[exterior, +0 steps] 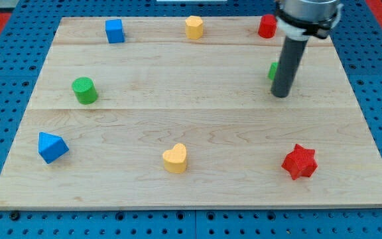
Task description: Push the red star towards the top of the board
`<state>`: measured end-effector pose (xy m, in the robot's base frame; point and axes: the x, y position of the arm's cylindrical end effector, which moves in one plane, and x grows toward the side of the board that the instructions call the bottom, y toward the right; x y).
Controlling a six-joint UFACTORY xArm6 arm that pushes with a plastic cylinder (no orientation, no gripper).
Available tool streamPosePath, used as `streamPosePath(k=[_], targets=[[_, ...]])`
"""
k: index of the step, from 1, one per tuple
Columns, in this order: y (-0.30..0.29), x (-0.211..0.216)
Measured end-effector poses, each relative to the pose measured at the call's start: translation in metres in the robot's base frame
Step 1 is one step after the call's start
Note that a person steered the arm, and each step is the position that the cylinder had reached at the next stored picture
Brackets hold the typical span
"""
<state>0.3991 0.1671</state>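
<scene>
The red star (300, 161) lies near the view's bottom right of the wooden board (191, 119). My tip (280, 95) stands at the view's right, well above the red star and apart from it. The rod covers most of a green block (272, 70) whose shape I cannot make out; the tip is just below and beside it. A red block (266, 26) sits at the top right, partly behind the arm.
A blue cube (115, 30) and a yellow hexagon-like block (193, 27) sit along the top. A green cylinder (84, 90) is at the left, a blue triangle (52, 147) at the bottom left, a yellow heart (175, 158) at the bottom centre.
</scene>
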Motion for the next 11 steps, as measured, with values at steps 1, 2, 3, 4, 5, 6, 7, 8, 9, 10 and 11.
streamPosePath(k=[1, 2, 3, 4, 5, 6, 7, 8, 9, 10, 11], targets=[[0.002, -0.032], [0.002, -0.060], [0.021, -0.057], [0.097, 0.015], [0.122, 0.112], [0.081, 0.178], [-0.009, 0.179], [-0.028, 0.188], [-0.041, 0.156], [-0.038, 0.113], [-0.034, 0.111]])
